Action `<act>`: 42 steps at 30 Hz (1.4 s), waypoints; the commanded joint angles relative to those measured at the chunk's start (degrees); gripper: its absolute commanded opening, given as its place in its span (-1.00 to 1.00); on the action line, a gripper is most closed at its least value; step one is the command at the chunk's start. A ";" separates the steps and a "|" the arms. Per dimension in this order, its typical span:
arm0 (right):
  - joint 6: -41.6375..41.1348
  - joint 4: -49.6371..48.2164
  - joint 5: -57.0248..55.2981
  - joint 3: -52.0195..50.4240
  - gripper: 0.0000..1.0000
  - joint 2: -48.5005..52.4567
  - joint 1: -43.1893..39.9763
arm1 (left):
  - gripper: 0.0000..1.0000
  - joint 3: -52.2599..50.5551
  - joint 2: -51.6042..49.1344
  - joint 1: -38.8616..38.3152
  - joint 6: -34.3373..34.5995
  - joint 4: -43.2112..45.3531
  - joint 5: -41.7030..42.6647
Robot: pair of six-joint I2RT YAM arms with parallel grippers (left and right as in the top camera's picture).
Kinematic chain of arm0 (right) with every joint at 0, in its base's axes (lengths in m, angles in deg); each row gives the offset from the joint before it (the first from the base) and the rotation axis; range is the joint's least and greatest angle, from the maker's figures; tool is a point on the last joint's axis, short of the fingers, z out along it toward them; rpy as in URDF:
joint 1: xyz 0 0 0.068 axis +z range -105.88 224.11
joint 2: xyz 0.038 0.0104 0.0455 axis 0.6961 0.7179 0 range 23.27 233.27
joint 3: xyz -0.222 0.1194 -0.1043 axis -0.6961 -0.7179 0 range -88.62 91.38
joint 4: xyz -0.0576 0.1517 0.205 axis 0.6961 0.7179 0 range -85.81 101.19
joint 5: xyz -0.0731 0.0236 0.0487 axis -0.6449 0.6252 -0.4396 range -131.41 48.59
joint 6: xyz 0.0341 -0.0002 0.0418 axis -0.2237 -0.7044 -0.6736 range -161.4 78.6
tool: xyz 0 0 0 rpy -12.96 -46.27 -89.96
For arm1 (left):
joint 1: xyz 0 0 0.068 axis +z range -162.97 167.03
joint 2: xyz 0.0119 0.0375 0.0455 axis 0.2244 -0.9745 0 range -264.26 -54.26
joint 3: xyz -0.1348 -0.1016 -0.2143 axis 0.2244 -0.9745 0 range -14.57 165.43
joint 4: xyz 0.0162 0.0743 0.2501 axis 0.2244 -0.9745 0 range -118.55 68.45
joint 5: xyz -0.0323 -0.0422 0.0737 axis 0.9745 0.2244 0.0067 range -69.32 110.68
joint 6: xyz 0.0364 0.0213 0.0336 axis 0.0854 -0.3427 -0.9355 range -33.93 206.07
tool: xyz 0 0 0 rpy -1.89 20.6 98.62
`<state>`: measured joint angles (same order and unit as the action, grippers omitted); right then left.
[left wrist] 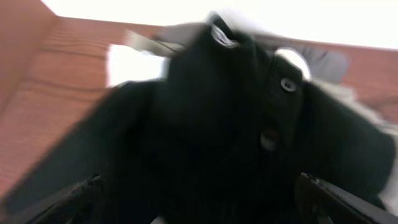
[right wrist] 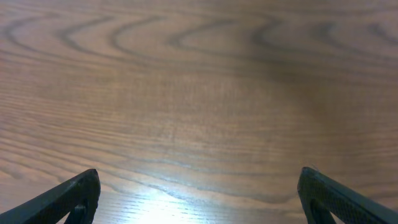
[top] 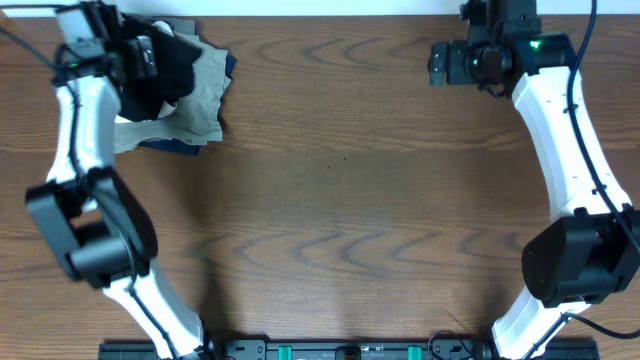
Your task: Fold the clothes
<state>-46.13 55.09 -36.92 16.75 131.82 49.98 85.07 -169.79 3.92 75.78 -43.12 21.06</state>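
The clothes, a black soft garment (top: 168,62), lie crumpled on top of a pile at the table's far left corner. In the left wrist view the black garment (left wrist: 211,124) fills the frame, blurred, with two small buttons and a white inner collar at its top. My left gripper (top: 148,58) is above it, open wide, its fingers (left wrist: 339,200) at either side with black fabric below them (left wrist: 199,182). My right gripper (top: 438,62) hovers at the far right, open over bare wood (right wrist: 199,199), nothing between its fingers (right wrist: 74,198).
Under and beside the black garment lie a khaki-grey garment (top: 203,95), a white piece (top: 132,132) and a dark blue edge (top: 178,146). The wooden table (top: 340,200) stretches between the two arms. The far table edge (top: 330,12) runs just behind the pile.
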 commanded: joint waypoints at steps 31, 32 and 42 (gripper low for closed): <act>2.08 6.71 -0.57 2.12 0.98 -27.71 1.70 | 0.96 -0.04 13.25 0.57 2.67 -3.30 -1.46; 2.05 4.83 -1.44 -0.26 0.98 -28.79 1.70 | 0.96 -0.04 13.25 0.57 2.67 -3.28 -1.46; 2.05 -29.81 -1.66 -46.27 0.98 -52.19 -2.16 | 0.96 -0.04 13.25 0.57 2.67 -3.28 -1.46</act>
<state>-44.80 28.62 -38.40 -21.02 85.42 49.09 85.09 -156.06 4.40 77.57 -46.61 20.23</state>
